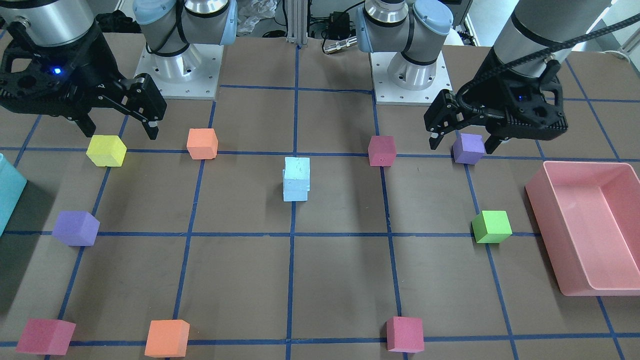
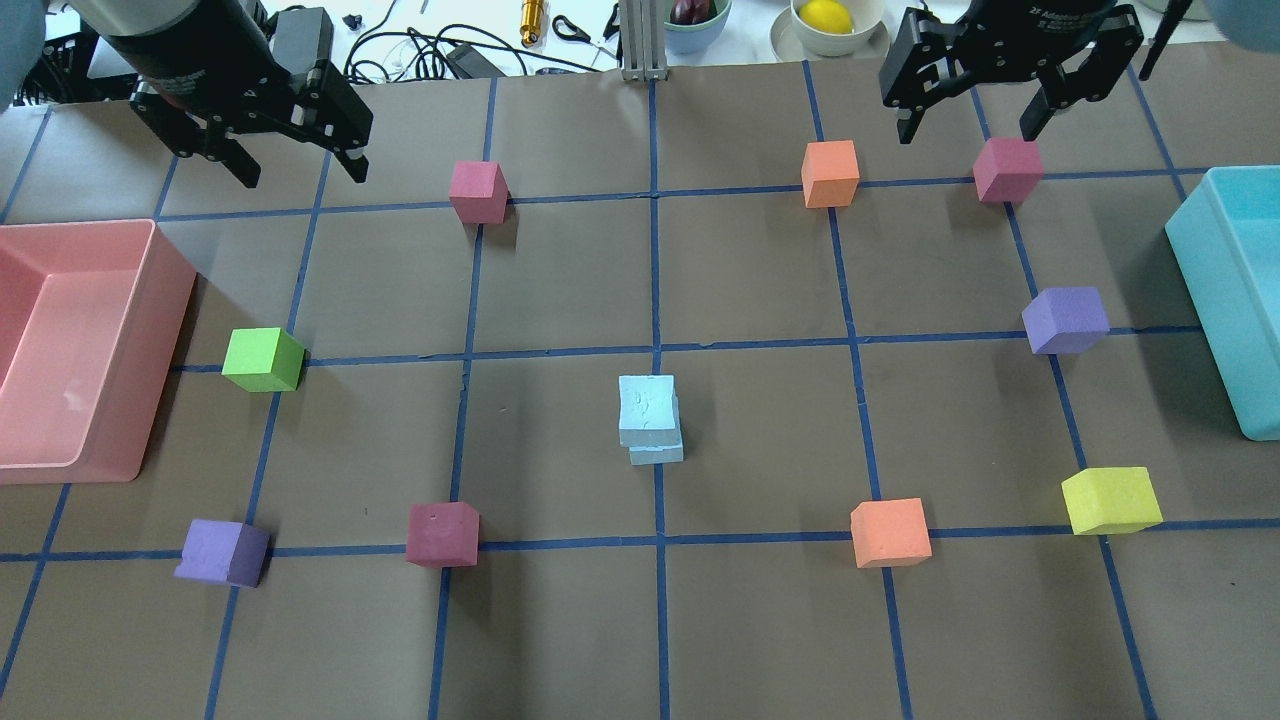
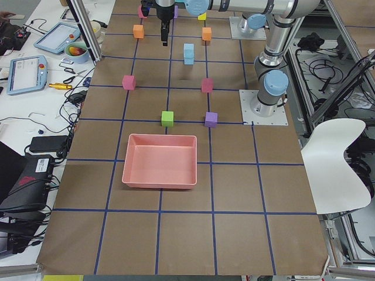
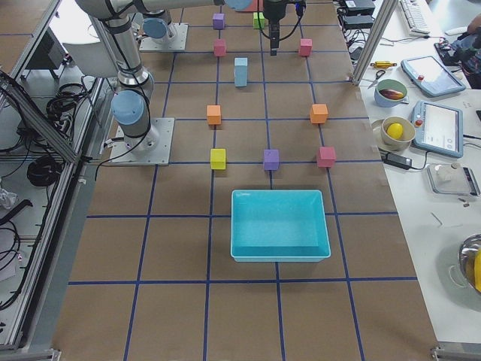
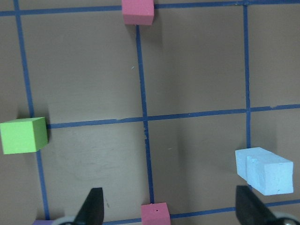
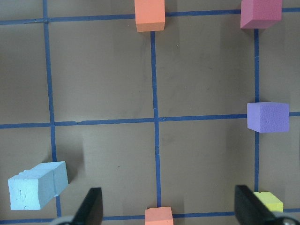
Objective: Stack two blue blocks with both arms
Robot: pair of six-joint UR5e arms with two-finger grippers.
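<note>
1. Your two blue blocks (image 2: 648,412) are stacked, one on top of the other. The upper one sits a touch off-square, so an edge of the lower one peeks out. The pile stands on the table (image 2: 760,620), right on a blue tape line.
2. That stack sits between your two grippers and well apart from both. It is down on the table while they hang above it.
3. Your left gripper (image 2: 300,165) is spread wide and carries nothing. In its wrist view the stack lies off to the picture's right, just above the finger (image 5: 248,208) on that side.
4. Your right gripper (image 2: 966,130) is spread just as wide and is also empty. In its wrist view the stack lies at the picture's left, outside the finger (image 6: 91,206) on that side.
5. Below the left gripper, a dark pink cube (image 5: 155,213) shows between the fingers at the bottom edge of its view. A green cube (image 5: 23,136) sits off to the left. The pink bin (image 2: 165,300) lies on that gripper's outer side.
6. Below the right gripper, an orange cube (image 6: 158,216) shows between the fingers at the bottom edge. A yellow cube (image 6: 269,201) sits just beside the finger at the picture's right, and a purple cube (image 6: 268,117) lies beyond it. The teal bin (image 2: 1200,250) lies on this gripper's outer side.
</note>
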